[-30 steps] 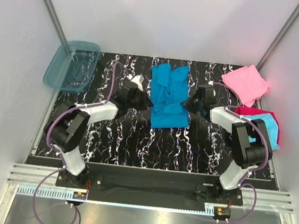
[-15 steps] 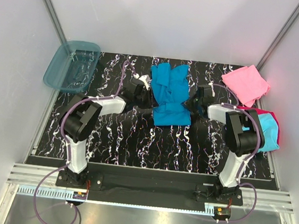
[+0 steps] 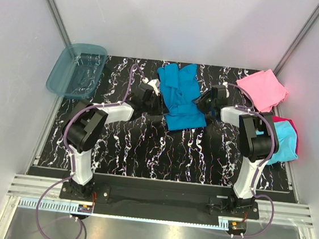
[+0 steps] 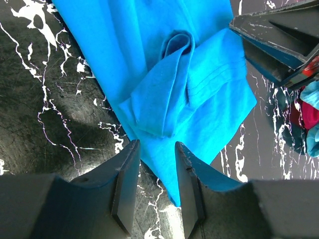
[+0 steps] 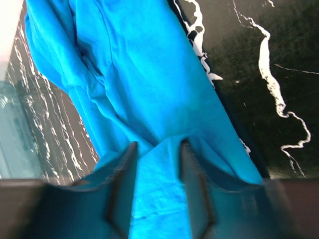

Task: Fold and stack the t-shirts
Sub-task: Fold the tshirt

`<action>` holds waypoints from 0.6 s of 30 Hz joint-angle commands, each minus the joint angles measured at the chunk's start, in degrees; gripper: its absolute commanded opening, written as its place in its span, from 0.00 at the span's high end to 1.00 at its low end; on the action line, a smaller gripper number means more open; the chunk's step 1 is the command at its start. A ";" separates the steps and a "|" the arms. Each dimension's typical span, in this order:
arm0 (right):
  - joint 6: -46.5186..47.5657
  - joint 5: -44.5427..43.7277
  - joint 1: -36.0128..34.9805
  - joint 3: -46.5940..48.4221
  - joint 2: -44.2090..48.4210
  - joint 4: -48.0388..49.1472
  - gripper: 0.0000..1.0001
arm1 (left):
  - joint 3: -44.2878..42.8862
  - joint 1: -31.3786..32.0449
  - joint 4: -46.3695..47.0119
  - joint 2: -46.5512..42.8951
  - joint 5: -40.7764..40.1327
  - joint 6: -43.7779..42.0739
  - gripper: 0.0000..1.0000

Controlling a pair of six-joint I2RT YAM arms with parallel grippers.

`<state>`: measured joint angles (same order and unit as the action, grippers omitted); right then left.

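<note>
The large teal-blue t-shirt [image 3: 180,94] lies rumpled at the middle back of the table, its near part folded over itself. My left gripper [image 3: 158,117] is at the shirt's near left corner. In the left wrist view it [image 4: 155,184] is open, and the shirt's [image 4: 149,59] corner lies loose on the table between the jaws. My right gripper [image 3: 202,108] is at the shirt's right edge. Blurred in its own view, it [image 5: 157,189] is open astride a ridge of the shirt [image 5: 139,74]. A folded pink t-shirt [image 3: 261,88] lies at the back right. Cyan [image 3: 286,139] and magenta-red [image 3: 273,120] ones lie stacked at the right edge.
A translucent blue plastic tub [image 3: 76,69] overhangs the back left corner of the black marbled table [image 3: 144,152]. Pale walls close in both sides and the back. The right arm's upper link stands in front of the cyan and magenta stack.
Both grippers carried the shirt's near end toward the back, sliding and turning the whole shirt, then opened and let go of the cloth. Both arms now reach farther back.
</note>
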<state>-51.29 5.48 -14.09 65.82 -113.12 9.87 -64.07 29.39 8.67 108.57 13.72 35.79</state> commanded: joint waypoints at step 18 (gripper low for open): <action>4.18 -5.03 0.46 -11.68 14.25 0.85 0.48 | 8.88 0.32 6.10 -10.31 1.31 1.47 0.62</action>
<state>-48.69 3.05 -13.96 55.16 -99.48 9.56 -56.03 29.47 11.20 100.09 13.76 36.62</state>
